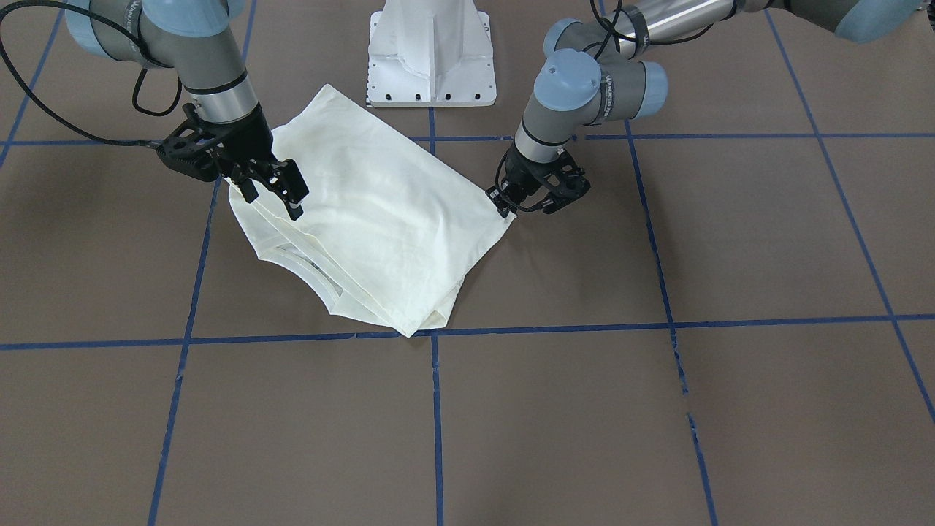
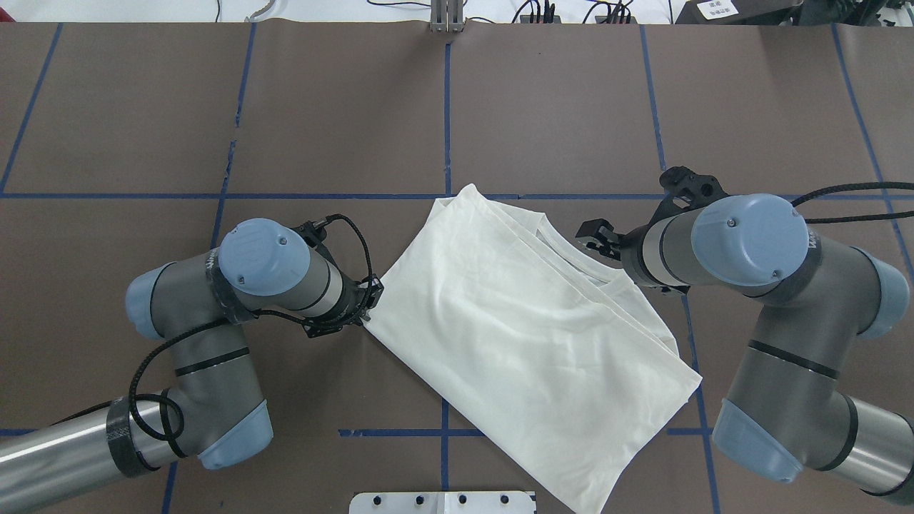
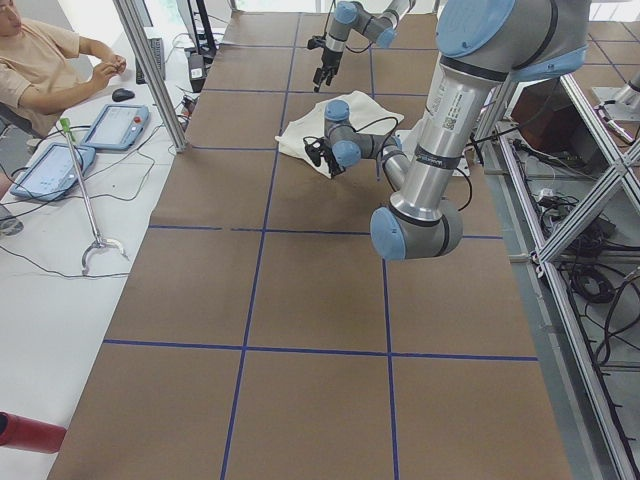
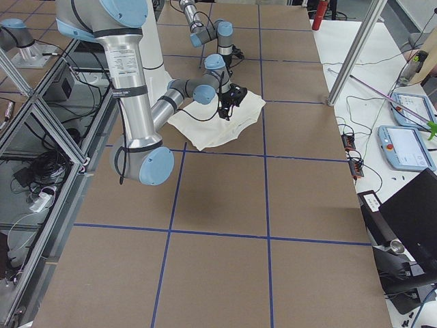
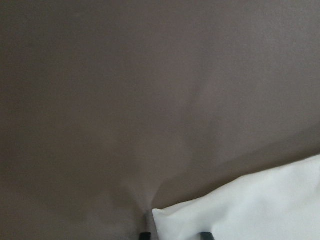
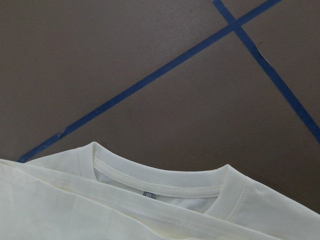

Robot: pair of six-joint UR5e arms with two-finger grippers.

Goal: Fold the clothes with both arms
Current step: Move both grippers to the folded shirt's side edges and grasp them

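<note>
Out from the white pedestal base (image 2: 443, 502), on its left-arm side, the left gripper (image 2: 368, 308) sits low at the table (image 2: 143, 107), right at one corner of the T-shirt (image 2: 514, 335). Its wrist view shows two dark fingertips (image 5: 144, 234) at the bottom edge. They are set apart, and the cream corner lies between them, not pinched.

The T-shirt lies directly in front of the base, folded into a slanted oblong with its plain cream side up. Its nearest corner is just beside the base on the right-arm side, and its farthest corner touches a line of blue tape (image 2: 321, 195). No print shows.

Farther from the base on the right-arm side, the right gripper (image 2: 598, 238) hovers over the ribbed collar (image 6: 160, 186). Its fingers are plainly spread and hold nothing.

The cloth looks thin, light and limp. It probably keeps no shape of its own and sags from any single hold, and its stacked layers likely slide over one another. The corners and edges look like the best holds, with every layer pinched together, and the corner at the left gripper is a fair one. The collar's ribbing and seam look thicker, so a grip there would likely be firmer, though it may catch only the top layer. Lifting both holds evenly should keep the fold from skewing.
</note>
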